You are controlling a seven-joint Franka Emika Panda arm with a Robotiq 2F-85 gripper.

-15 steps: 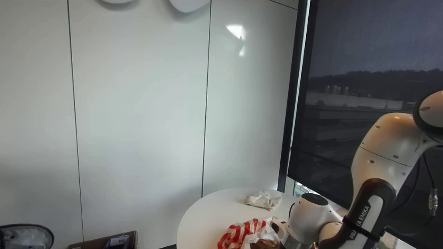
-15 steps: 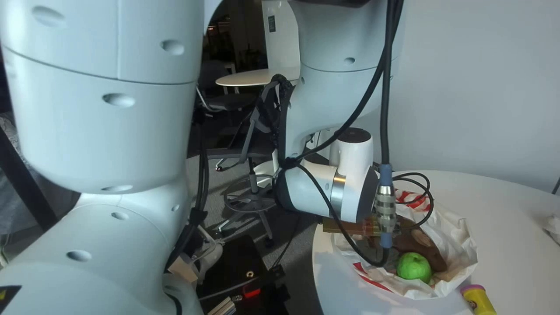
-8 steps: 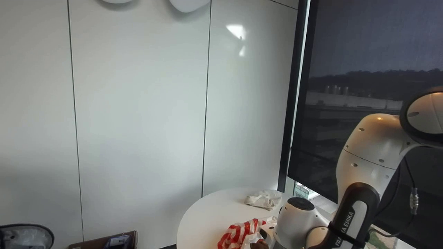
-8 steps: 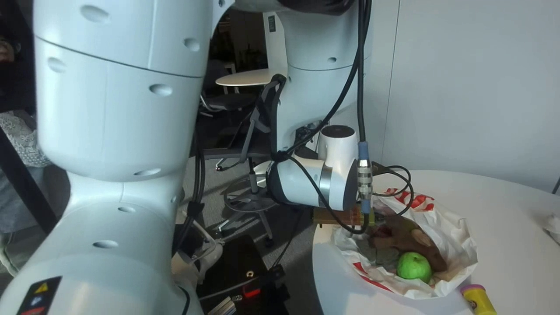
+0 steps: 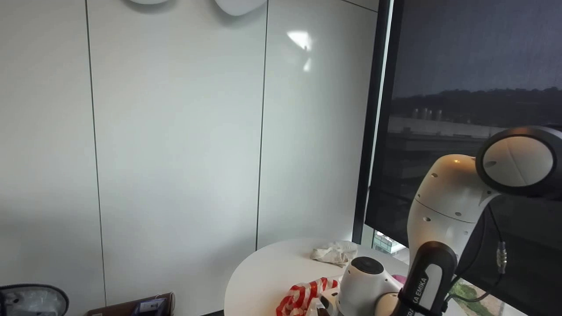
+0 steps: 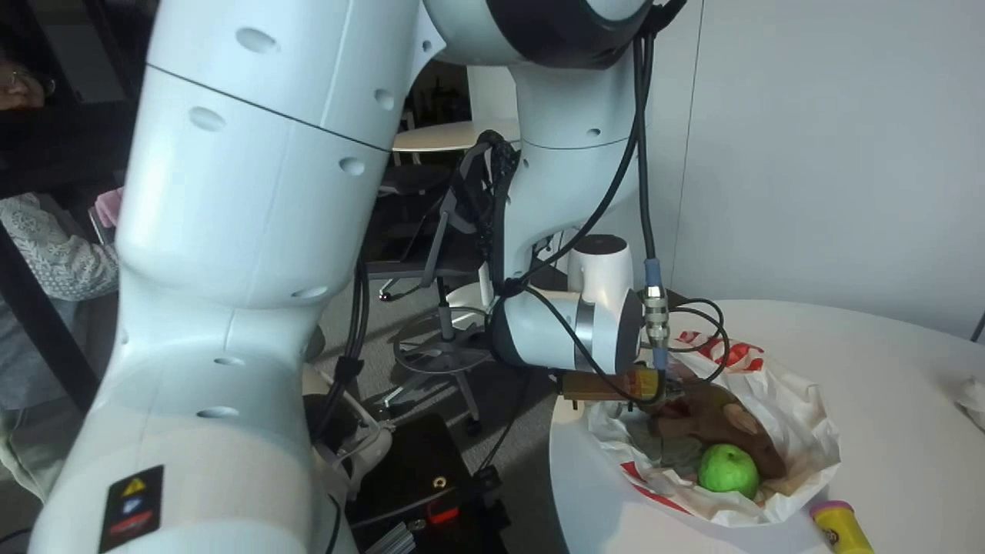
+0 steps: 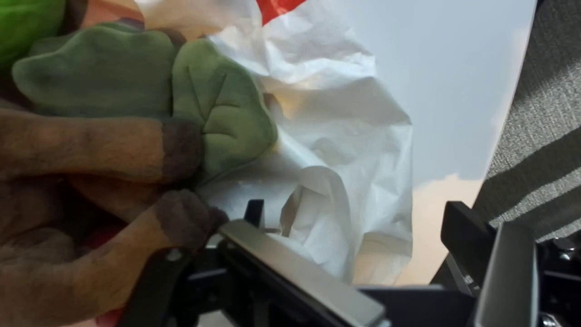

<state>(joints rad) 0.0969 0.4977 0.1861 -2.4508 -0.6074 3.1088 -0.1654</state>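
Nearest in your wrist view, the fingers (image 7: 510,277) stand wide apart, and part of the red-printed white bag (image 7: 336,104) shows in the gap between them. Just left of the left one is a brown soft-looking thing (image 7: 81,145) with dark tips; you cannot tell whether the two touch. Farther on, a green leaf-shaped piece (image 7: 227,104) lies in the bag, partly hidden by it, with a green apple-shaped thing (image 7: 27,25) at the far left. The bag sits open on the worktop (image 7: 449,100). In an exterior view you find a yellow tub (image 6: 845,531) with a purple lid (image 6: 831,505) at the near right, just beside the bag. In both exterior views a pale crumpled cloth (image 5: 334,253) lies apart from the bag, with a white wall (image 5: 175,131) beyond.
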